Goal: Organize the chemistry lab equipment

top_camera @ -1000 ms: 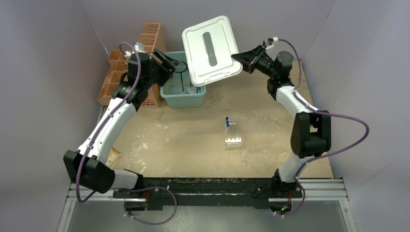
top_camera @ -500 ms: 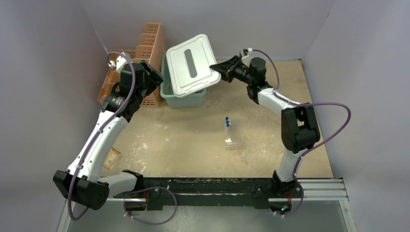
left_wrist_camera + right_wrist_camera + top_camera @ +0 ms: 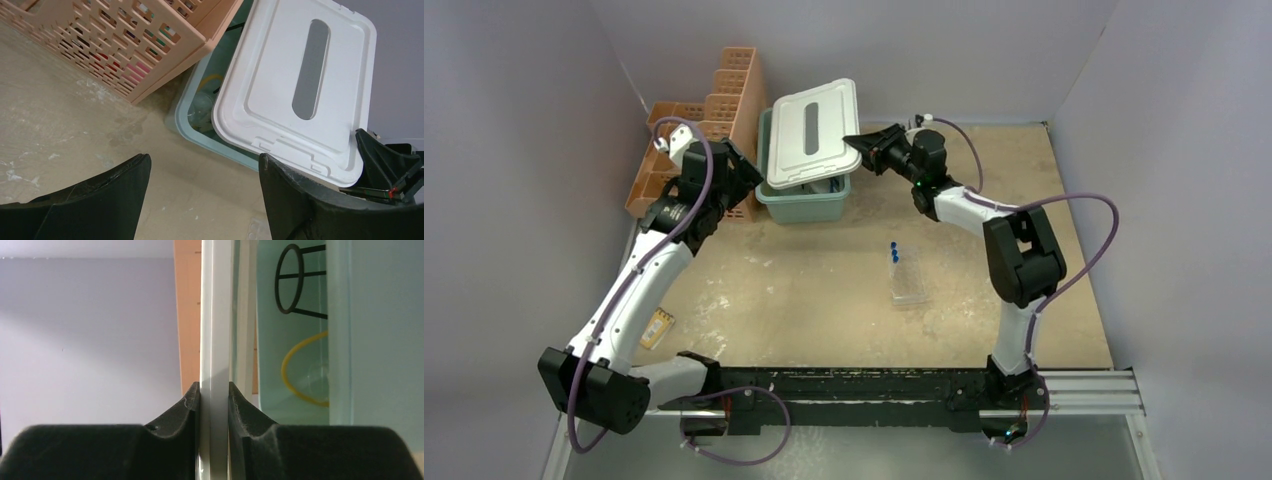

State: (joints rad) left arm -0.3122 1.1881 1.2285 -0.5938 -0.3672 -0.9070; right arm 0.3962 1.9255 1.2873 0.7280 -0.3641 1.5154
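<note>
Right gripper point(image 3: 864, 152) clamps the white lid point(image 3: 812, 132) at its 3 o'clock edge, tilted over the teal bin point(image 3: 804, 207) (left gripper point(image 3: 742, 172) open, empty, at 9 o'clock).

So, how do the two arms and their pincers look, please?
Both the left arm and right arm have white links, black joint housings and a looping purple cable. The left pincer and right pincer have two black, curved fingers.

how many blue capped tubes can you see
3. Three blue-capped tubes sit in a row at the far end of the clear tube rack. The teal bin under the white lid may hide more.
</note>
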